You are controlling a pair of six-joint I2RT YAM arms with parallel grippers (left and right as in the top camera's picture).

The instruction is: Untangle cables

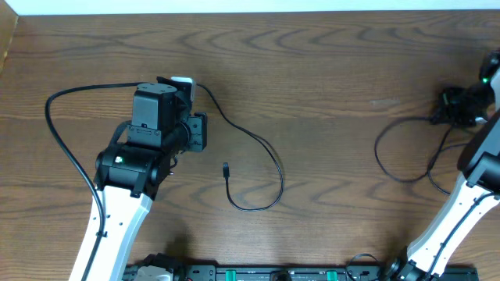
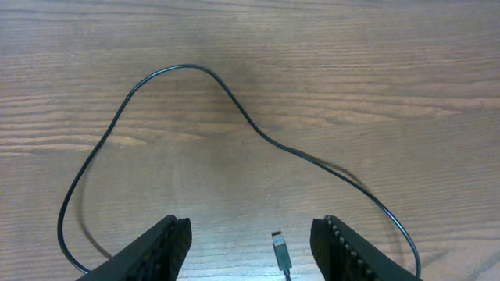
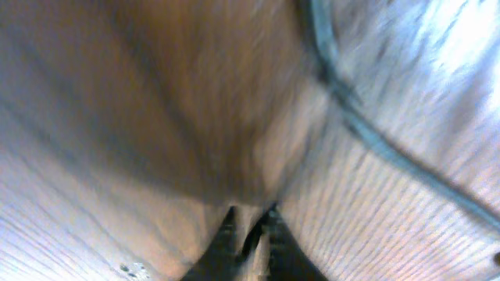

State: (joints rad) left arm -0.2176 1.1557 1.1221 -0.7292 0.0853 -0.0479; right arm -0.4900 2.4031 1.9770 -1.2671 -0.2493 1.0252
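Overhead: the left claw [image 1: 199, 133] sits left of centre over the wooden counter [image 1: 328, 70], and its jaws cannot be read from this angle. A thin black cable [image 1: 266, 148] starts just above that arm, curves down to the right, loops back at lower centre and ends in a small plug [image 1: 226, 168] lying below and right of the claw. At the right edge of the frame the right claw [image 1: 449, 108] is down at a second black cable [image 1: 391, 168], which loops loosely to its lower left, well apart from the first.

Left wrist: the left claw [image 2: 251, 226] has its jaws apart and holds nothing. The plug [image 2: 279, 251] lies between them at the bottom edge, and the cable [image 2: 258, 134] arcs across the counter above.

Right wrist: the view is blurred. The right claw [image 3: 248, 234] has its jaws together at bottom centre, but I cannot tell whether any cord is pinched. A dark cable [image 3: 375, 139] runs diagonally across the upper right.
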